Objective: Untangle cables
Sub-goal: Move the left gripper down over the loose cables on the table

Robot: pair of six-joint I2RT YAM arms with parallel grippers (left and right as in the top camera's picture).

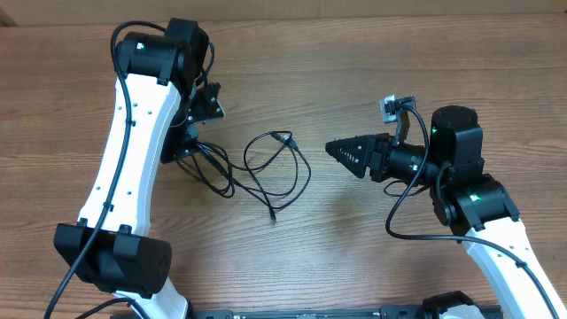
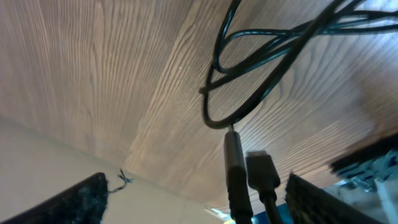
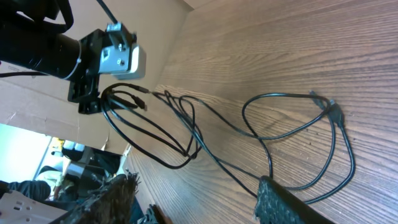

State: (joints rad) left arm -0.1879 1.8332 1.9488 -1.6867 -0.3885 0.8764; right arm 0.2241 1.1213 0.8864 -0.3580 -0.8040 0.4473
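Note:
The cables [image 1: 266,170] are thin black cords lying in loose loops on the wooden table, with a denser tangle [image 1: 208,168] at their left end. My left gripper [image 1: 188,140] hangs over that tangle. In the left wrist view the left gripper [image 2: 196,179] is open, and two black plug ends [image 2: 249,177] stand between its jaws, close to the right finger [image 2: 323,199] and unpinched. My right gripper [image 1: 341,152] points left, just right of the loops. In the right wrist view the right gripper [image 3: 196,183] is open and empty above the cables [image 3: 267,118].
The left arm [image 1: 133,124] runs from the front left up over the table. The right arm [image 1: 461,177] stands at the right, with its own thick black cable [image 1: 399,221] looping beside it. The table's far edge [image 1: 354,18] lies along the top.

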